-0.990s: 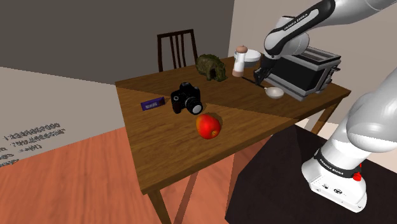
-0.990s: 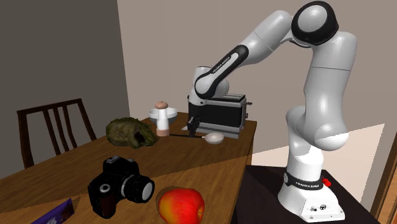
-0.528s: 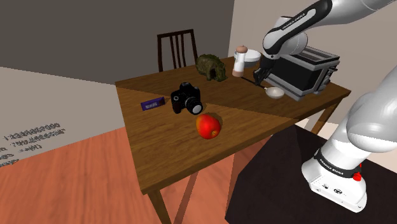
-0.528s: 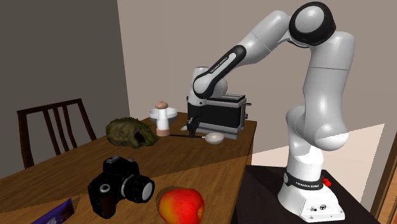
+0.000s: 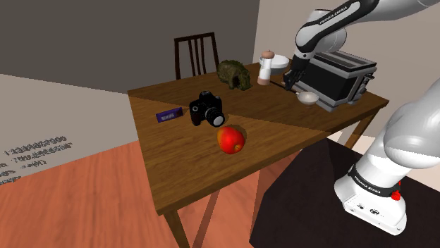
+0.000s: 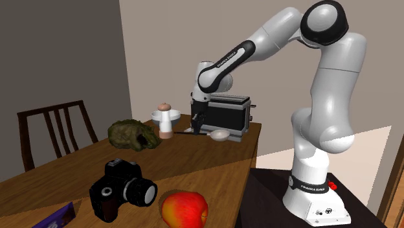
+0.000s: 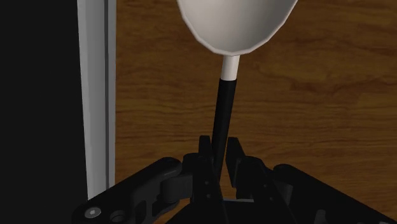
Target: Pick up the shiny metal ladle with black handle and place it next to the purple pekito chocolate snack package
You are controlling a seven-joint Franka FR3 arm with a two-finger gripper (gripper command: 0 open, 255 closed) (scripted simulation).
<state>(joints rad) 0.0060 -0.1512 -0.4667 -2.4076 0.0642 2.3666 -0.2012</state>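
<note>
Red apple (image 5: pixel 231 139) sits nearest us on the table (image 5: pixel 183 176). Past it stands the camera (image 5: pixel 206 109), with the purple package (image 5: pixel 166 115) near its 9 o'clock. Farthest, at the camera's 3 o'clock by the toaster (image 5: pixel 338 76), the gripper (image 7: pixel 219 149) is clamped on the black handle of the ladle (image 7: pixel 236 22), its pale bowl well ahead of the grip. Risks, as we judge: the thin handle pivots or slips in the pinch, or the bowl clips the camera on the way over.
</note>
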